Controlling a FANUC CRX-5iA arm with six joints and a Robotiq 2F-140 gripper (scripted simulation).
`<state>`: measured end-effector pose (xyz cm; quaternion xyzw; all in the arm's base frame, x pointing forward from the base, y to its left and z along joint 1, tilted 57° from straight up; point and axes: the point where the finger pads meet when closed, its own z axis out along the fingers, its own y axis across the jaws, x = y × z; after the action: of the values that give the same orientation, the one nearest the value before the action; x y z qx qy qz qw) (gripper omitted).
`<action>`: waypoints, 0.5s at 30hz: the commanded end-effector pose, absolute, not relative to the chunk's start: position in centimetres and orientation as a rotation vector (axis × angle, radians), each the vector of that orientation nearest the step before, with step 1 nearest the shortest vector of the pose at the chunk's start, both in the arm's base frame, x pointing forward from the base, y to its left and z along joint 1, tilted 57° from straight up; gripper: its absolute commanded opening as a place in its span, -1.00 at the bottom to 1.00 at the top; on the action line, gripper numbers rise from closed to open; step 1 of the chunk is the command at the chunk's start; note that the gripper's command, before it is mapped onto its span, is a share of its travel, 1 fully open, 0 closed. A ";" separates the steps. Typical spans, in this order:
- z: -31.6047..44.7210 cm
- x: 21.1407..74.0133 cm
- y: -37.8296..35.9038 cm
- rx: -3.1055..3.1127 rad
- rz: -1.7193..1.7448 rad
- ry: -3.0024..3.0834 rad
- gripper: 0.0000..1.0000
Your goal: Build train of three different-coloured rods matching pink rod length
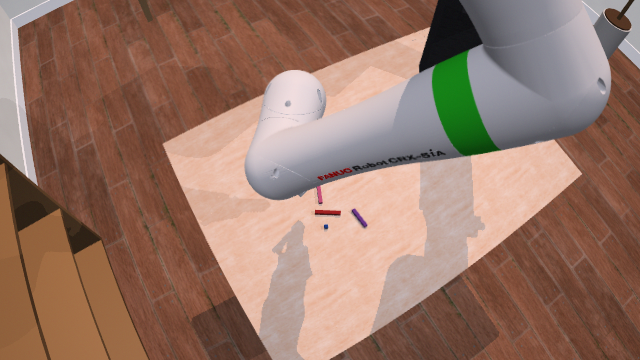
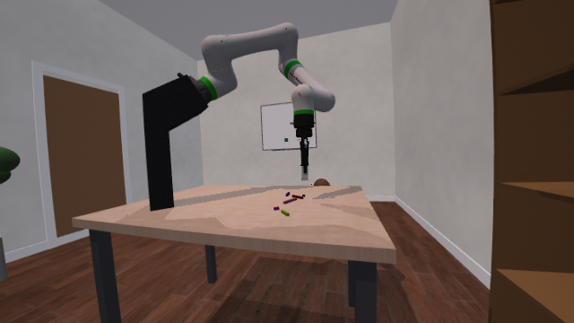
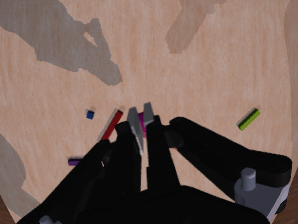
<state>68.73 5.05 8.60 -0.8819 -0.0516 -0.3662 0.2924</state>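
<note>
My gripper point(image 2: 305, 174) point(image 3: 143, 116) is shut on a magenta rod point(image 3: 141, 121), well above the table; the arm hides it in the top view. The pink rod point(image 1: 320, 195) point(image 2: 290, 201) lies near the red rod point(image 1: 328, 213) point(image 2: 297, 196) point(image 3: 112, 125). The small blue rod point(image 1: 326, 227) point(image 2: 303, 196) point(image 3: 90, 115) and the purple rod point(image 1: 359, 218) point(image 2: 288, 194) point(image 3: 74, 162) lie apart nearby. Another magenta rod point(image 2: 276, 208) lies near the lime rod point(image 2: 285, 213) point(image 3: 249, 119). No rods lie joined in a line.
The wooden table point(image 1: 350, 300) point(image 2: 224, 233) carries the robot's black stand point(image 2: 157, 170) on one side. Arm shadows fall across the table. A brown shelf point(image 1: 60, 280) point(image 2: 529, 224) stands beyond the table's edge.
</note>
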 end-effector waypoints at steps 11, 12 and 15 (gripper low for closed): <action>11.7 67.6 9.3 -2.363 -1.196 -0.694 -0.94; 11.9 67.5 9.5 -2.360 -1.206 -0.725 -0.94; 12.5 67.3 10.2 -2.350 -1.241 -0.826 -0.94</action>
<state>67.67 9.04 11.52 -0.8515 -0.2361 -0.4198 0.2074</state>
